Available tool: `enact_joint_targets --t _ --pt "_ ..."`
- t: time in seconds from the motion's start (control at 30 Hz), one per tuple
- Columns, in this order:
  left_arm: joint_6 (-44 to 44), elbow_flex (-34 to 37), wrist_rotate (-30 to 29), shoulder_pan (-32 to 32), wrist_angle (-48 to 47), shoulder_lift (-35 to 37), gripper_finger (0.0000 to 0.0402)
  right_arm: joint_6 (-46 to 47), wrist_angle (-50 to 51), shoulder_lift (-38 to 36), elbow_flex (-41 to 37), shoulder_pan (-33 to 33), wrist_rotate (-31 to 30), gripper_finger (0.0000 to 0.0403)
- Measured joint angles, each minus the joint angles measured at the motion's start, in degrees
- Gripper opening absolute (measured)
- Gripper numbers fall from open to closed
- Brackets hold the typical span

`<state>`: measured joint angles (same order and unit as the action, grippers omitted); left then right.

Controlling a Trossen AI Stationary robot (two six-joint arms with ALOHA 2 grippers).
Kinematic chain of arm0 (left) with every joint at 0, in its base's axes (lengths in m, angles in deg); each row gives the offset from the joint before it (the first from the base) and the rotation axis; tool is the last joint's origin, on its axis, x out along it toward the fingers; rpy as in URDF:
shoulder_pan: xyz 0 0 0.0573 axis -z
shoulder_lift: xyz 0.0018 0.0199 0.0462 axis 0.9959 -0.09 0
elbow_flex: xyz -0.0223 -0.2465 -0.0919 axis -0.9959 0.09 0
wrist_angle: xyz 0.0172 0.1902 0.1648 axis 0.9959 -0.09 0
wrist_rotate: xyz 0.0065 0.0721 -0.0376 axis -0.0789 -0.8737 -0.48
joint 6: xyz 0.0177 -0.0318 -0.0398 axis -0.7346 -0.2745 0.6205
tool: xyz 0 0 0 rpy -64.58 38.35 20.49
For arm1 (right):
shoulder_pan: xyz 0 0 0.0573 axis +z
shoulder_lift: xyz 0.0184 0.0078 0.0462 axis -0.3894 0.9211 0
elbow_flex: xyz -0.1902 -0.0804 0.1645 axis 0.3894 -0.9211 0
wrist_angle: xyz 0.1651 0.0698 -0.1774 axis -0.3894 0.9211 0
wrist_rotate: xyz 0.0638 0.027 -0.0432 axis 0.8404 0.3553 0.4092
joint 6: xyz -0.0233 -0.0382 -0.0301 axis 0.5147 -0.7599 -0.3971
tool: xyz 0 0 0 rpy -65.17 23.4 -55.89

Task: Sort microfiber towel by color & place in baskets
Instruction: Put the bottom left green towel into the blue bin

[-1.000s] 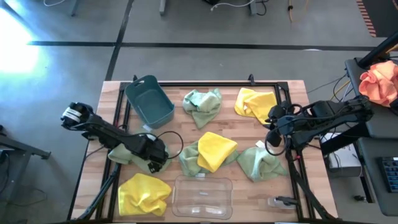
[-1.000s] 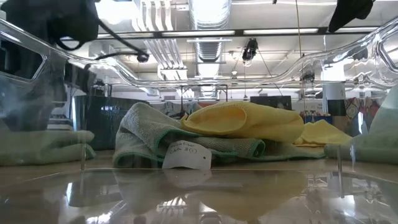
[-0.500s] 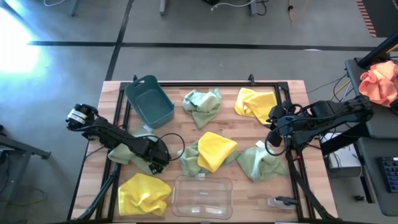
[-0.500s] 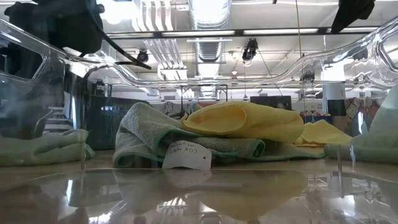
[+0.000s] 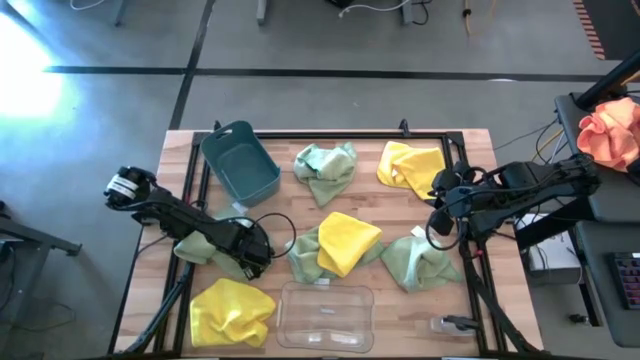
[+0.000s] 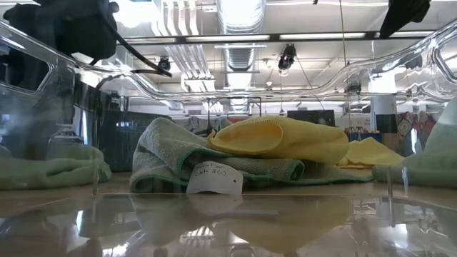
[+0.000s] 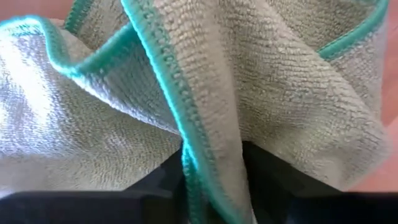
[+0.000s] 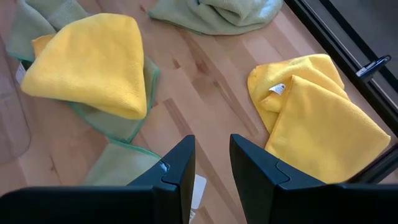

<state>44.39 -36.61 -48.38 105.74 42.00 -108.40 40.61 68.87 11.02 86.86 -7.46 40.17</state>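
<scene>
My left gripper (image 5: 252, 252) is down on a pale green microfiber towel (image 5: 203, 245) at the table's left, shut on a fold of it. My right gripper (image 5: 437, 226) hovers open at the right, above the wood between a yellow towel (image 8: 323, 112) and a green one (image 5: 420, 262). A yellow towel (image 5: 347, 240) lies on a green one in the middle. Another yellow towel (image 5: 232, 310) lies near left, and a green one (image 5: 326, 170) sits at the far middle. The teal basket (image 5: 240, 162) stands far left. The clear basket (image 5: 325, 316) stands at the near edge. My left gripper pinches an upstanding fold of the green towel, with its teal stitched edge (image 7: 198, 155), between its two fingers (image 7: 268, 177). The fingers come almost straight down at the table's left. More than one layer runs between them. The rest of the towel lies spread on the table.
A black frame (image 5: 330, 134) runs along the table's far and side edges. An orange-pink cloth bundle (image 5: 610, 130) lies off the table to the right. Bare wood shows between the towels in the middle and near the teal basket.
My left gripper has moved a little toward the table's right edge and come down onto the green towel at the left. The towel's top beside it now stands slightly bunched up in the low view.
</scene>
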Motion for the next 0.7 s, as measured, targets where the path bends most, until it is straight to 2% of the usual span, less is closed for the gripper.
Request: enact_joint_targets --t 0.17,0.33,0.43,0.53,0.7 --pt "1.47 -1.11 0.29 -0.04 -0.57 1.51 0.0064 0.0 0.0 0.0 0.0 0.02 -0.01 0.0093" --pt "-1.97 -9.18 -1.28 -0.04 -3.52 1.44 0.0038 -0.04 -0.02 0.0 0.0 0.02 -0.04 0.0093" --pt "-5.5 -16.29 -6.71 0.0 -7.9 1.03 0.0036 -0.09 -0.02 0.0 0.0 0.0 -0.05 0.0093" --pt "-8.97 -23.32 -14.75 -0.02 -14.47 0.59 0.0036 -0.17 -0.02 0.0 0.0 0.0 -0.07 0.0093" --pt "-9.88 -33.62 -28.61 -0.34 -28.6 0.21 0.0035 -0.61 -0.02 0.0 0.0 0.02 -0.09 0.0093"
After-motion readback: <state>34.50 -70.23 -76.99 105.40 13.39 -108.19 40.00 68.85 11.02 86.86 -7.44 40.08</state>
